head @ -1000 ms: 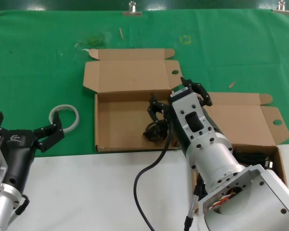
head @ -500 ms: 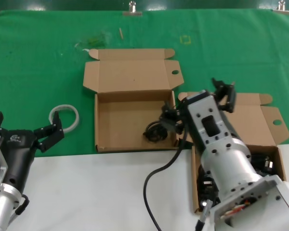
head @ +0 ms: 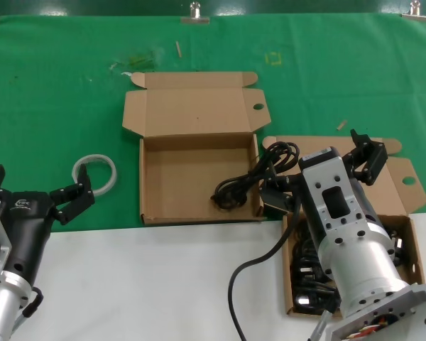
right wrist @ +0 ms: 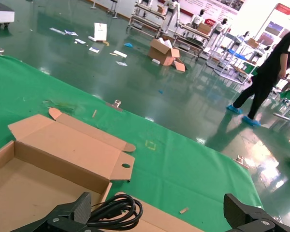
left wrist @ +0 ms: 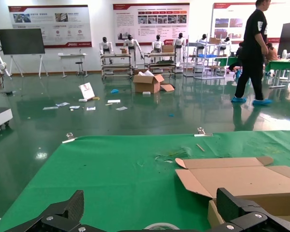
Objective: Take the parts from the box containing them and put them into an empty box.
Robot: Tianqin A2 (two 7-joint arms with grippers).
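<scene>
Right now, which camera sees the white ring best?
The head view: the whole white ring lies on the green cloth, just ahead of the left gripper. The left wrist view catches only a sliver at its bottom edge. The right wrist view doesn't show it.

Matt cardboard boxes [head: 192,114] (green cloth [head: 57,85])

Both arms raised, fingers spread
Right end effector [head: 319,174] reaches forward with fingers apart; left end effector [head: 35,188] waits parked at the near left, open.
</scene>
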